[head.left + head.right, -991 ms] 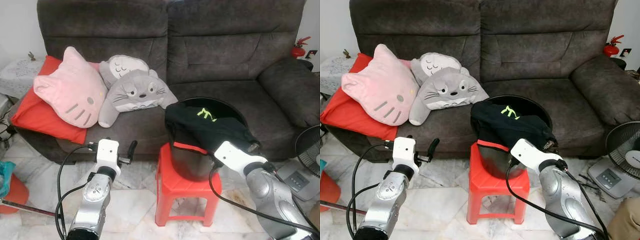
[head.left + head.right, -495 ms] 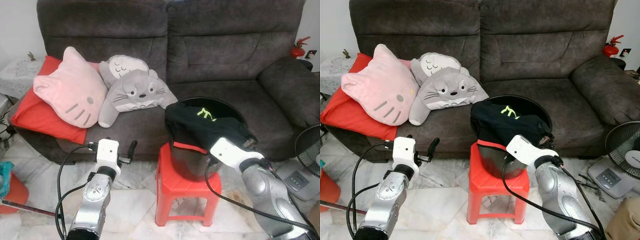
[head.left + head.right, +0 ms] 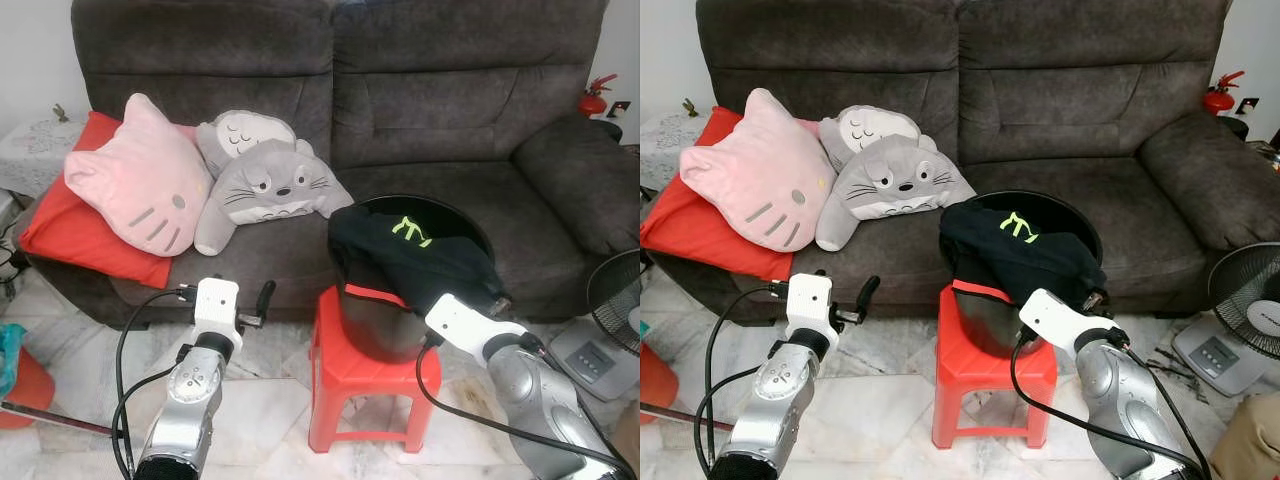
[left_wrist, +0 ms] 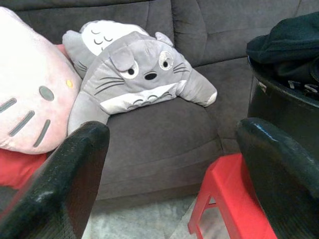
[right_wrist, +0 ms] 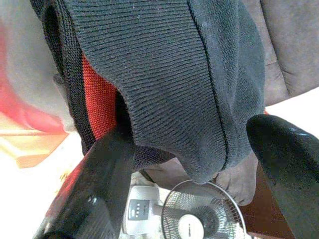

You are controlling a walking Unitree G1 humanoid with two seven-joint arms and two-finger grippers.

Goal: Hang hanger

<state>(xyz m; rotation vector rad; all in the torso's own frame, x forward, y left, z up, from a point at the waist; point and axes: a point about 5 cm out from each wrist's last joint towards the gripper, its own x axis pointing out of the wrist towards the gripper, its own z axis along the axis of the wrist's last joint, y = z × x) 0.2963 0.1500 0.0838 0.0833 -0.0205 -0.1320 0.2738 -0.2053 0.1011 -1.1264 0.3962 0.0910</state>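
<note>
Black knitted cloth, a garment (image 3: 415, 255) with a red inner band, is draped over a black bucket (image 3: 385, 325) that stands on a red stool (image 3: 365, 385) in front of a grey sofa (image 3: 450, 110). The right gripper (image 5: 199, 184) is at the garment's near right edge, fingers spread wide apart, with a fold of the knit hanging between them; neither finger is pressed on it. The left gripper (image 4: 172, 164) is held low to the left of the stool, fingers also wide apart and holding nothing. A hanger cannot be made out. A pink cushion (image 3: 140, 190) and a grey plush (image 3: 270, 185) lie on the sofa's left seat; a fan (image 3: 615, 305) stands far right.
</note>
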